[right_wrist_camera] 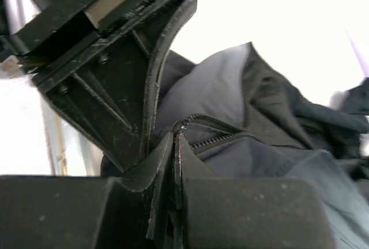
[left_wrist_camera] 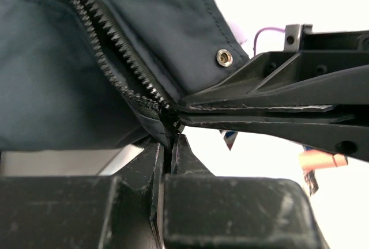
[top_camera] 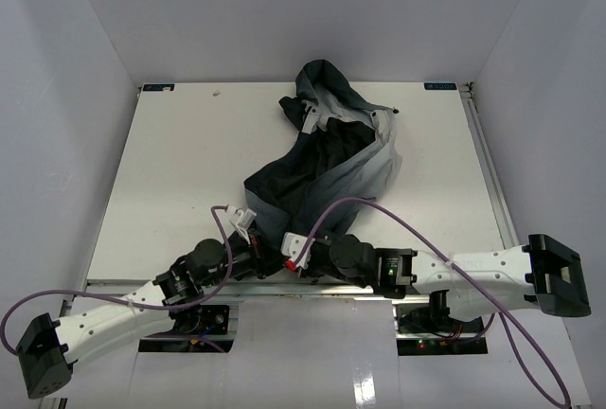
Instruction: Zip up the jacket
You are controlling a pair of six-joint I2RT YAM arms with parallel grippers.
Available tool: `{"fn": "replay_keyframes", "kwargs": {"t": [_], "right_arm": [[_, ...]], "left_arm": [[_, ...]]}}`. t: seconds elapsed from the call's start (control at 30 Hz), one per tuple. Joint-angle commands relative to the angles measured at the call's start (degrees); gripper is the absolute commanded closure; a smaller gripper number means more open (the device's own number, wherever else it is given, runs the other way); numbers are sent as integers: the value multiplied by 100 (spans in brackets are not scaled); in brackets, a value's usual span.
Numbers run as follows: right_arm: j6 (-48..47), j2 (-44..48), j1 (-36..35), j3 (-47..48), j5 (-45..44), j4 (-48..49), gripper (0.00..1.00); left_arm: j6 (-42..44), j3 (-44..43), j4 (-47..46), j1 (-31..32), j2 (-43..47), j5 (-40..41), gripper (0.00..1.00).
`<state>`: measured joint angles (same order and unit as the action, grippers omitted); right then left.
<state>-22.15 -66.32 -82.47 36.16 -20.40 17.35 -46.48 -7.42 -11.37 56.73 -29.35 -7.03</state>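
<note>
Heaped on the middle of the table [top_camera: 170,172]: the jacket [top_camera: 327,158], one end near the back edge, the other at the front edge between the two arm bases. Meeting at that near end, left gripper [left_wrist_camera: 171,139] from the left, right gripper [right_wrist_camera: 174,139] from the right, tips just beside each other, fabric pinched between each pair of fingers. Above the tips, the zipper [left_wrist_camera: 115,47], running up and leftward; just right of it, a snap [left_wrist_camera: 224,57].
</note>
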Motion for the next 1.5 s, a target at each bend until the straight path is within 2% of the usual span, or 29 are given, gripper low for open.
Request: {"fn": "replay_keyframes", "kwargs": {"t": [0.0, 0.03, 0.17, 0.37, 0.5, 0.6, 0.73, 0.93, 1.13, 1.47], "right_arm": [[431, 312, 108, 379, 150, -200, 92], [565, 387, 64, 311, 108, -209, 92], [1126, 743, -83, -44, -61, 86, 92], [1396, 825, -190, -397, -376, 910, 92], [1485, 693, -261, -520, -451, 1193, 92], [1559, 638, -290, -540, -511, 1329, 92], [1625, 612, -305, -532, -752, 1377, 92], [1812, 390, -305, -344, -1178, 1243, 92], [2170, 130, -305, 63, -1535, 956, 92], [2418, -356, -223, 524, -1523, 878, 92]], "left_arm": [[60, 20, 876, 145, 187, -628, 77], [52, -27, 982, 145, 260, -548, 62], [-163, -46, 1294, 145, 828, -131, 32], [-562, 2, 1182, 145, 1124, 41, 32], [-899, 276, 347, 145, 1174, -121, 31], [-941, 356, 134, 145, 1121, -126, 32], [-414, 139, 661, 145, 907, 128, 37], [207, -238, 1107, 154, 305, 596, 37], [563, -730, 1622, 163, 69, 1520, 37], [1295, -893, 1317, 171, 211, 1953, 41]]}}
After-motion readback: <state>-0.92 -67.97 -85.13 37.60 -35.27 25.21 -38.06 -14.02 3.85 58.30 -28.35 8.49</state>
